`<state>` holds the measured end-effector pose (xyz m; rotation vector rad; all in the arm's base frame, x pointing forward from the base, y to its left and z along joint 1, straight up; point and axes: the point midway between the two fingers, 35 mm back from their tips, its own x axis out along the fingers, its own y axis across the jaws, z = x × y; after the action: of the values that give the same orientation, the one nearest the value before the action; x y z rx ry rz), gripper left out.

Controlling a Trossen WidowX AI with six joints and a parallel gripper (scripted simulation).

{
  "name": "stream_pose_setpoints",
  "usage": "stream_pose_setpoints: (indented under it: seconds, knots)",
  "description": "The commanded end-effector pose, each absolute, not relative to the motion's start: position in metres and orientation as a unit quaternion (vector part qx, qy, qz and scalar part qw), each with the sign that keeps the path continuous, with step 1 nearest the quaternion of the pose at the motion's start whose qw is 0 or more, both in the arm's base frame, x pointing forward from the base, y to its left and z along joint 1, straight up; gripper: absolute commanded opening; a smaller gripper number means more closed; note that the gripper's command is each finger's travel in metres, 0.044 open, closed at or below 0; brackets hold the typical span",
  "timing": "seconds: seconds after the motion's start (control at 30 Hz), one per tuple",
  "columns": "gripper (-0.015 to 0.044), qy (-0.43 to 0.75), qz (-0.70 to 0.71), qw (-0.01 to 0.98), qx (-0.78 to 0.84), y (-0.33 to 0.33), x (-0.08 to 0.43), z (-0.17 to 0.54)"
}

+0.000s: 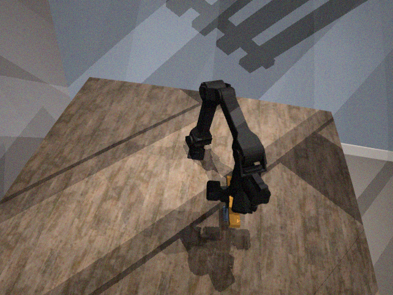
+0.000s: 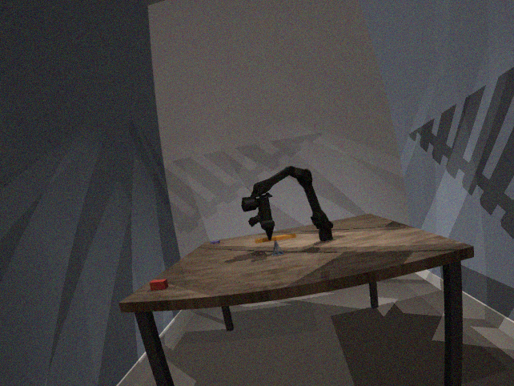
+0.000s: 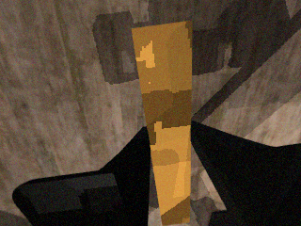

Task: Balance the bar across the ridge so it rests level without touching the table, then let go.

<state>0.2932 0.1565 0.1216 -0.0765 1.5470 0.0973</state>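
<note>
The orange bar is held off the table, near level, with its two ends free. My gripper is shut on the bar, with one black finger on each long side. In the top view the fingertips are hidden behind the wrist. The small blue-grey ridge stands on the table, narrow at the top. In the exterior view the bar shows just above the ridge's top; whether they touch I cannot tell. In the top view the ridge shows beside the bar's near part.
A red block lies near the table's left corner in the exterior view. A small flat blue thing lies near the back left edge. My arm's base stands beyond one end of the bar. The wooden table carries shadows.
</note>
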Motion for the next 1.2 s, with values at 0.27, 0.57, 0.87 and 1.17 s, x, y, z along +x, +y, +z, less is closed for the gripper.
stream_pose_setpoints:
  seconds: [0.27, 0.57, 0.87, 1.17]
  knots:
    - [0.0, 0.698, 0.042, 0.715, -0.034, 0.1563, 0.2935, 0.1205]
    - [0.0, 0.698, 0.042, 0.715, -0.034, 0.1563, 0.2935, 0.1197]
    - [0.0, 0.698, 0.042, 0.715, -0.034, 0.1563, 0.2935, 0.119]
    - [0.0, 0.698, 0.042, 0.715, -0.034, 0.1563, 0.2935, 0.1181]
